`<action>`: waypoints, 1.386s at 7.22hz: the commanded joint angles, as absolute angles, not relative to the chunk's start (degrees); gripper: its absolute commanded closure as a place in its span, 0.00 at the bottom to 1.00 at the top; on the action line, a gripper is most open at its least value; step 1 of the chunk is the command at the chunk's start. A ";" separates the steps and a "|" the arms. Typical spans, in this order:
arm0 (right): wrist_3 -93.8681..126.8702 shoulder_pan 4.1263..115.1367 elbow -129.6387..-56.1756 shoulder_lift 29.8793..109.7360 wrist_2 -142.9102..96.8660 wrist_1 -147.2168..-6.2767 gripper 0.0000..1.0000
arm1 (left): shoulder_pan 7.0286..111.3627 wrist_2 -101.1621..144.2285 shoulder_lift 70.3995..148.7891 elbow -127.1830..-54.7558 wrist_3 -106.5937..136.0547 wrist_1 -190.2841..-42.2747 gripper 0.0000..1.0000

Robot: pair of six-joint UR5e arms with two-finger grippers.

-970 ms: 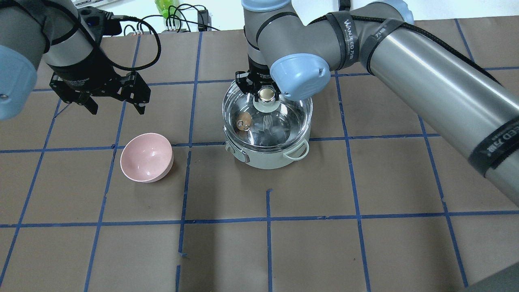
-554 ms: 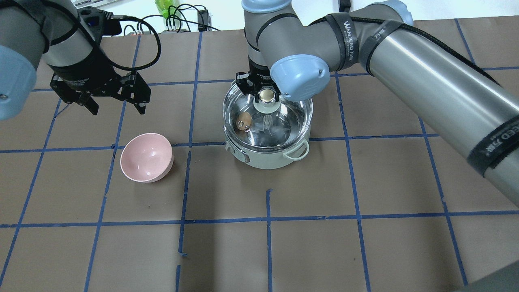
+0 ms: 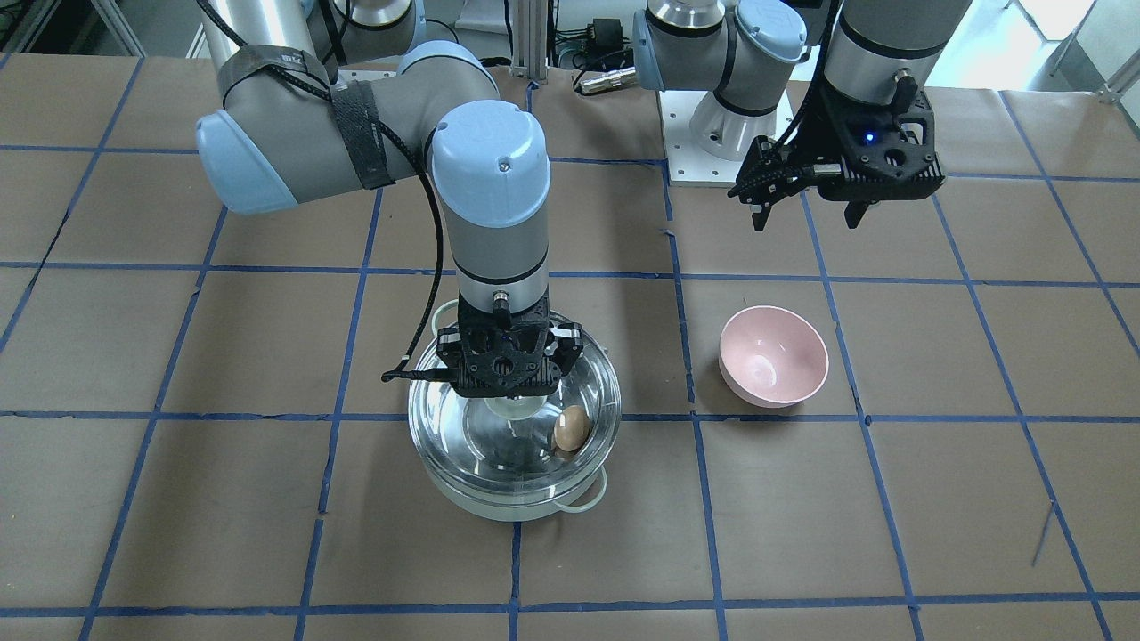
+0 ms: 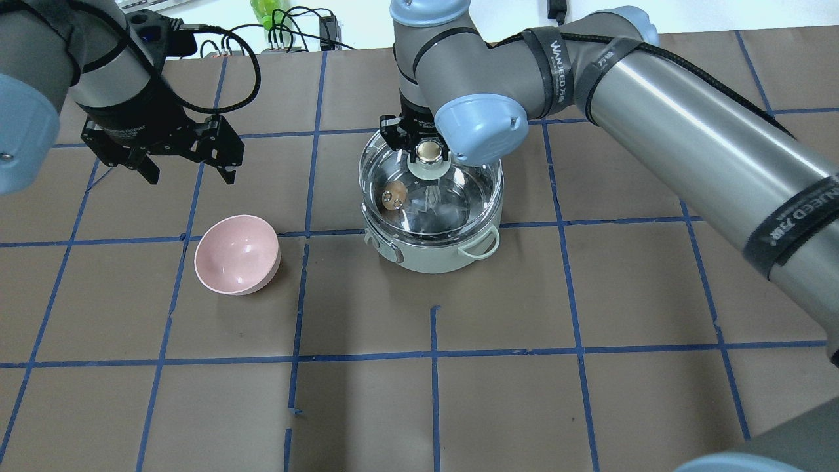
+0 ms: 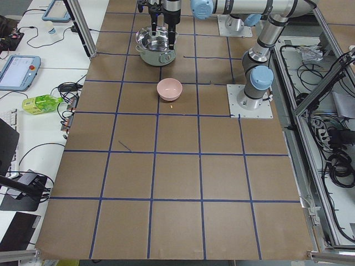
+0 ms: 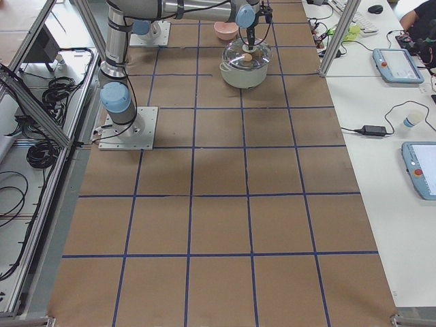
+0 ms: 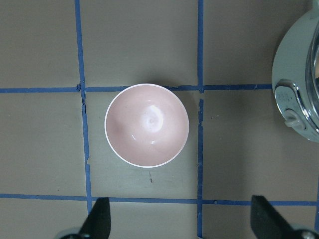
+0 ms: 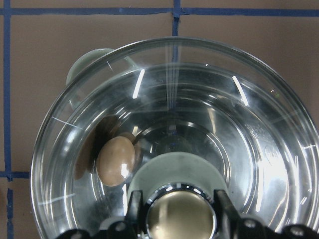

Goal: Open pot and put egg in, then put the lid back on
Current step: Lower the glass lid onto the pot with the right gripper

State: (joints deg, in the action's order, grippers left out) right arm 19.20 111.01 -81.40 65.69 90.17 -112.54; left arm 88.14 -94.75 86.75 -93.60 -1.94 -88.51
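right gripper point(image 8: 178, 211) clamped on the knob point(image 4: 429, 152) of the glass lid point(image 4: 459, 196), holding it directly over the mint-green pot point(image 4: 426, 259). whether the steel rim sits fully down all round cannot be told. the egg point(image 4: 394, 195) lies inside on the steel floor, toward the robot's left of centre, visible through the glass. left gripper point(image 4: 190, 172) hangs with fingers spread wide and empty above the table point(image 4: 590, 295), just beyond the pink bowl point(image 4: 237, 254).

the lid looks rigid, smooth and breakable, so the knob is the one sound hold. the egg is likely fragile and free to roll on the polished metal. the lid's rim must meet the pot's rim evenly. a loop handle juts out at the near side. bowl and left gripper stand well apart from the pot, leaving room to lift straight up.
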 commanded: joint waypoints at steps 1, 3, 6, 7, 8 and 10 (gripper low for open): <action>18.46 111.01 -81.65 65.83 90.35 -112.59 0.72 | 88.07 -94.75 86.75 -93.60 -1.93 -88.51 0.02; 18.20 111.01 -82.96 66.18 91.05 -112.59 0.71 | 88.07 -94.92 86.75 -93.60 -2.11 -88.51 0.02; 17.58 111.01 -83.06 66.18 91.14 -112.68 0.69 | 88.07 -94.66 86.75 -93.60 -2.02 -88.42 0.02; 17.58 111.01 -82.88 66.18 91.14 -112.68 0.69 | 88.07 -94.66 86.66 -93.60 -2.02 -88.42 0.02; 17.58 111.01 -82.71 66.18 91.14 -112.68 0.68 | 88.07 -94.66 86.66 -93.60 -1.93 -88.42 0.02; 17.58 111.01 -82.53 66.27 91.06 -112.59 0.68 | 88.07 -94.66 86.66 -93.60 -1.93 -88.42 0.02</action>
State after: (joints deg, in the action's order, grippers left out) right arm 17.62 111.00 -82.66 66.20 91.12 -112.62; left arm 88.07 -94.66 86.66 -93.60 -1.94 -88.42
